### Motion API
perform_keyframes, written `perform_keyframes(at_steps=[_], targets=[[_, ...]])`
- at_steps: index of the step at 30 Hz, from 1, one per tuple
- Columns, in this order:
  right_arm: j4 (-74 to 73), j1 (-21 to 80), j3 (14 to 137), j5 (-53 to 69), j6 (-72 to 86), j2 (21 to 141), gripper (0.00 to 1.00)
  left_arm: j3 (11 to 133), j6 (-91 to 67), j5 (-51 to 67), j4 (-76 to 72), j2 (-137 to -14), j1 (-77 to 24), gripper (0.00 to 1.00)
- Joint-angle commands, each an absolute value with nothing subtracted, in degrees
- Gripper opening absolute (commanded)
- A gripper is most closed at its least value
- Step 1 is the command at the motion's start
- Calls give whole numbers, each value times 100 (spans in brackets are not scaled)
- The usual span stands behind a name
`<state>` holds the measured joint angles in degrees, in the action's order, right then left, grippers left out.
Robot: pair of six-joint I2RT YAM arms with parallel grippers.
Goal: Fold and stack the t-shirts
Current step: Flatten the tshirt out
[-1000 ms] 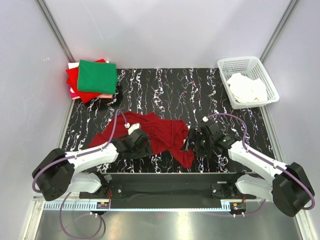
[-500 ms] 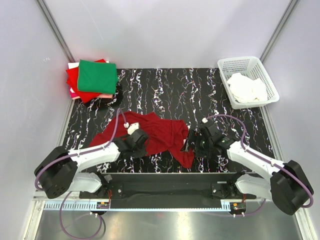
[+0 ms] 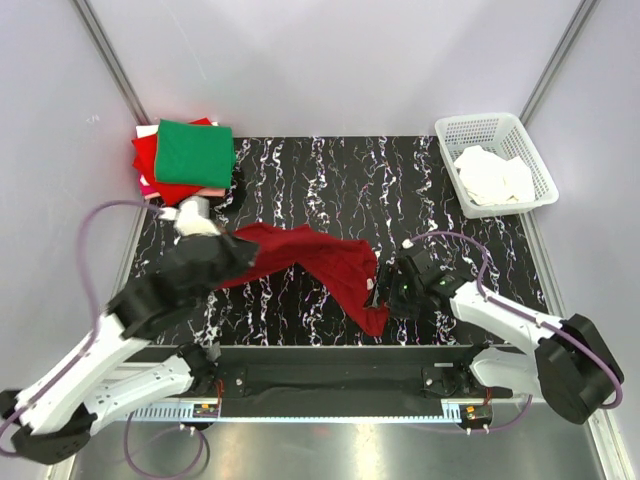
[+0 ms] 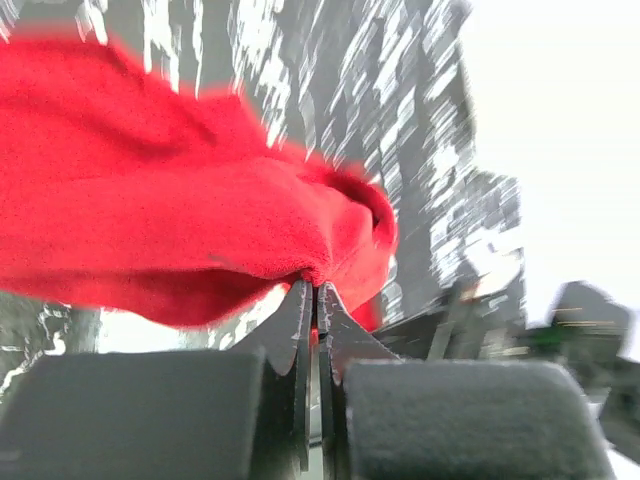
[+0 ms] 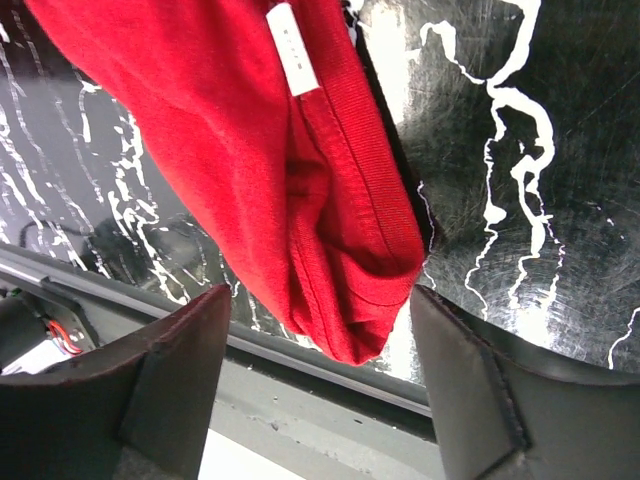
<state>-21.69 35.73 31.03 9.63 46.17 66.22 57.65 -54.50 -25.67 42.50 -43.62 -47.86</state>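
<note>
A dark crimson t-shirt (image 3: 320, 262) stretches across the middle of the dark marbled table (image 3: 330, 180). My left gripper (image 3: 238, 258) is shut on its left end and holds that end off the table. In the left wrist view the fingertips (image 4: 315, 288) pinch a fold of the red cloth (image 4: 150, 200). My right gripper (image 3: 378, 292) stands open at the shirt's near-right corner. In the right wrist view that folded corner (image 5: 350, 260), below a white label (image 5: 292, 48), hangs between the two fingers (image 5: 170, 370) without touching them. Folded t-shirts lie stacked at the back left, with a green one (image 3: 193, 152) on top, then bright red (image 3: 150, 165) and pale pink (image 3: 208, 191).
A white lattice basket (image 3: 478, 127) holding white cloth (image 3: 492, 175) stands at the back right. Grey walls close in the table on the left, back and right. The table's near edge and a metal rail (image 5: 300, 350) run just below the shirt corner.
My left gripper closed on the shirt, then rose and swung left, lifting and stretching the cloth. The right gripper's jaws narrowed a little and stayed at the shirt's near-right corner.
</note>
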Motion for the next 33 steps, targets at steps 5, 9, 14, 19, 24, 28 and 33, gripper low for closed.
perform_keyframes(at_steps=[5,9,14,19,24,28,33], targets=[[-2065,3797,3305,633,4641,6890,73,5652,-5783,-3384,5914,-3490,-4799,0],[-2092,3867,3357,563,4649,6952,71,5458,-6028,-3559,6160,-2920,-4799,0],[-2083,3894,3375,554,4649,6987,68,6046,-6459,-4427,7432,-2401,-4799,0],[-2092,3920,3428,527,4649,7110,61,6434,-6732,-4904,8147,-1715,-4808,2],[-2109,3946,3472,501,4649,7172,54,6214,-6873,-4913,8341,-1407,-4799,3],[-2118,3955,3472,483,4649,7146,53,6319,-6934,-5062,8630,-1389,-4799,3],[-2144,3972,3498,475,4597,6918,53,6583,-6829,-5247,8868,-986,-4799,3]])
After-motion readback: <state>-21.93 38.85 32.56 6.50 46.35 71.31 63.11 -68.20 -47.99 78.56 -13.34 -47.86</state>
